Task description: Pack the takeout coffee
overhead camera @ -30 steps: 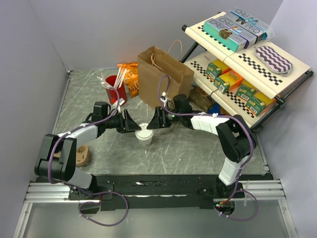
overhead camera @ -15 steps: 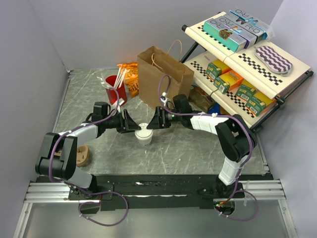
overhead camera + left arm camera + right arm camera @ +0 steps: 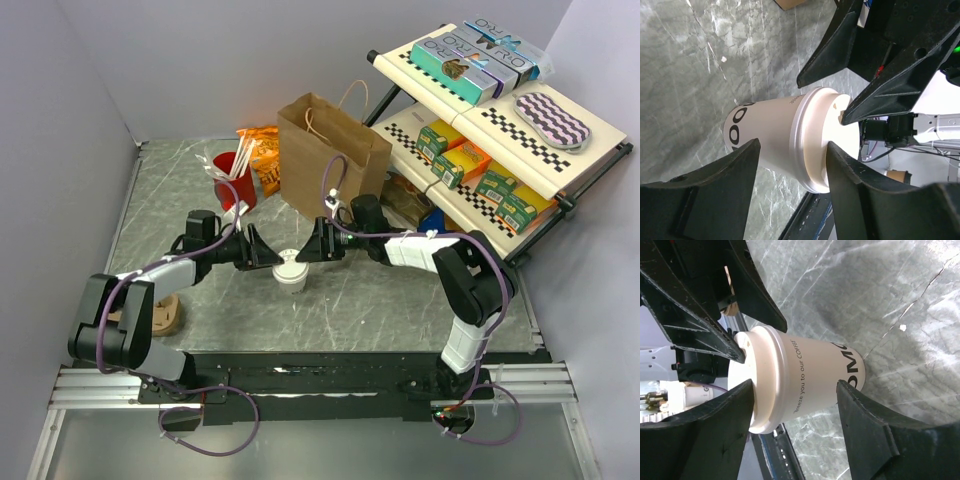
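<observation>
From above, the takeout coffee [image 3: 291, 270] stands upright on the desk [image 3: 390, 300], in front of the brown bag [image 3: 325, 150]. Both sets of fingers half mask it. My left end effector [image 3: 793, 145] is open at its side, and the right end effector [image 3: 795, 382] does the same from the opposite side. I cannot tell whether any finger touches it, and the wrist views cut off the finger bases. Since a second ago the coffee has stayed put and both arms have shifted only slightly.
</observation>
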`<state>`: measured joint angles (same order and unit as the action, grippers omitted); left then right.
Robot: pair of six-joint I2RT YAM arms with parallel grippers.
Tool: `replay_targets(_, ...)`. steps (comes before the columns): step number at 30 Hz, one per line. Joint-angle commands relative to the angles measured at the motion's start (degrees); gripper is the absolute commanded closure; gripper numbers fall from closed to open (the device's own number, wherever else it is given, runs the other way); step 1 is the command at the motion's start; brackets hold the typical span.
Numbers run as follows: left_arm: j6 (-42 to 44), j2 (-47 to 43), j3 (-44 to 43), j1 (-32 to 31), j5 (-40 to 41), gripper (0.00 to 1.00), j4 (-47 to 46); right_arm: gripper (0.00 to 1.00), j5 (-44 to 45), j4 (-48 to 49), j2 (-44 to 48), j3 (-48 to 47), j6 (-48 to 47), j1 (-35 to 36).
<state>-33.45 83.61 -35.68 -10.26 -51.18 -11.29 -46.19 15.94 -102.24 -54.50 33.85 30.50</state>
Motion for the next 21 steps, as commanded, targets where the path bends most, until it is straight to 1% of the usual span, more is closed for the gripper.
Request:
replay_targets(1, 3.31, -1.7, 0.53, 0.68, 1.88, 0.38, 0.85, 0.26, -2.13, 4.06, 0.02, 2.82, -0.89, -0.18)
replay_targets(3, 1.64, -2.75, 0.61, 0.68, -0.05, 0.37, -1.7, 0.23, -5.81, 6.45, 0.11, 2.47, 0.25, -0.18)
replay_targets(6, -1.96, -3.46, 1.58, 0.68, -3.48, 0.36, -6.37, 0.21, -9.07, 10.06, 0.11, 2.29, 1.92, -0.18)
replay_targets(12, -4.43, -4.77, 2.81, 0.68, -7.79, 0.33, -8.84, 0.17, -10.67, 11.13, 0.55, 1.85, 2.28, -0.27)
replay_targets(16, -3.12, -5.04, 2.99, 0.59, -8.24, 0.31, -7.26, 0.15, -10.5, 8.76, 0.37, 0.72, 0.44, -0.09)
replay_targets(21, 0.4, -4.78, 2.46, 0.42, -8.5, 0.29, -2.09, 0.15, -9.62, 5.16, 0.02, -0.08, -2.47, -0.18)
